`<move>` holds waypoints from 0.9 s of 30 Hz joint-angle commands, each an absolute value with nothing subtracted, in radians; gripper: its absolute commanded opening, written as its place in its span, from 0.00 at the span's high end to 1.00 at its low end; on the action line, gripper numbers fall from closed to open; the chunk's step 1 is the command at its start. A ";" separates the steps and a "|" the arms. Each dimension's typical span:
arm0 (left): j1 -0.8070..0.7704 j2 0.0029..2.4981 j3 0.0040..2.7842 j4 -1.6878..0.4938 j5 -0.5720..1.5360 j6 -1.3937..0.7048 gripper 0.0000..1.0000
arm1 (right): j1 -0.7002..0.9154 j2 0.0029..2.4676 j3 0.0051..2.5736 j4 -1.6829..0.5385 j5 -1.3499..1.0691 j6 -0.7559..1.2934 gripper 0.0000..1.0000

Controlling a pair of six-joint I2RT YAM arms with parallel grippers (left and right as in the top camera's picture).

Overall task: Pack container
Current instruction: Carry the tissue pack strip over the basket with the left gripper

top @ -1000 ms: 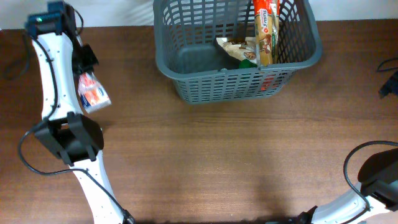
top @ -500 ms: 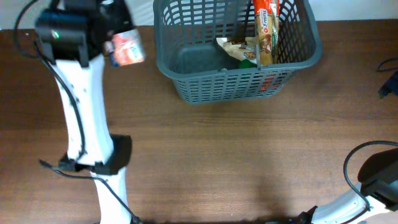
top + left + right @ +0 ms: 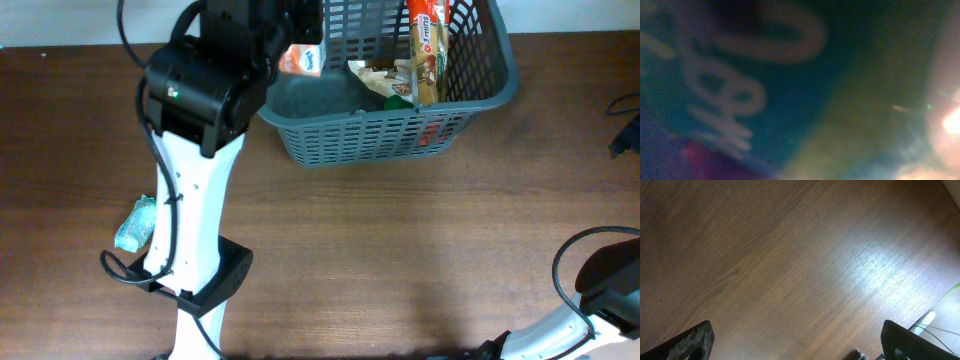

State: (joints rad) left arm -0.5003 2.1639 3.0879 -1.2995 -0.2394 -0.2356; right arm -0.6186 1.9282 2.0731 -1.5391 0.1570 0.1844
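The step in hand looks like the drop-off. The left gripper (image 3: 298, 42) holds a small orange-and-white plastic packet (image 3: 302, 60) up off the brown wooden table (image 3: 400, 240). The packet hangs over the left end of the large dark grey plastic shopping basket (image 3: 370, 135), which stands at the table's far edge, and it seems to be just inside the rim. From above the fingers are hidden under the arm's dark body, and the left wrist view shows only blurred print against the lens. The jaws cannot be seen directly, but a packet hanging in the air there says they are clamped on it. Below the jaws the basket's base is bare. Farther along from them lie a brown-and-cream snack packet (image 3: 378, 76) and a tall orange-red packet (image 3: 425, 45) standing on end. The next move, I judge, calls for a short descent and then parting the jaws over that bare patch — the near rim is the one thing to mind, since a packet let go too close to it could tip outside. Well behind the jaws, near the arm's base, a pale teal packet (image 3: 133, 225) lies on the table, not yet packed. The right gripper (image 3: 800, 342) hangs over bare wood, well apart from all this, its jaws wide apart and holding nothing.
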 commanded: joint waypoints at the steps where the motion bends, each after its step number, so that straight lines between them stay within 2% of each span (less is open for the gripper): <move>1: -0.497 2.173 3.041 -1.257 -0.278 -0.231 0.98 | -0.622 1.927 2.065 -1.536 0.169 0.196 0.01; 9: -0.496 2.239 2.877 -1.137 -0.277 -0.250 0.97 | -0.622 1.927 2.065 -1.536 0.169 0.196 0.01; 12: -0.496 2.265 2.837 -1.102 -0.278 -0.281 0.91 | -0.622 1.927 2.065 -1.536 0.169 0.196 0.01; 15: -0.494 2.298 2.809 -1.081 -0.278 -0.284 0.80 | -0.622 1.927 2.065 -1.536 0.170 0.196 0.01; 16: -0.493 2.312 2.801 -1.081 -0.278 -0.284 0.79 | -0.622 1.927 2.065 -1.536 0.170 0.196 0.01; 27: -0.494 2.444 2.796 -1.198 -0.270 -0.303 0.80 | -0.622 1.927 2.065 -1.536 0.169 0.196 0.01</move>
State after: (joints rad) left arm -0.4988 2.4252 2.7880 -1.1896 -0.2623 -0.2832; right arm -0.6186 1.9285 2.0731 -1.5391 0.1574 0.1844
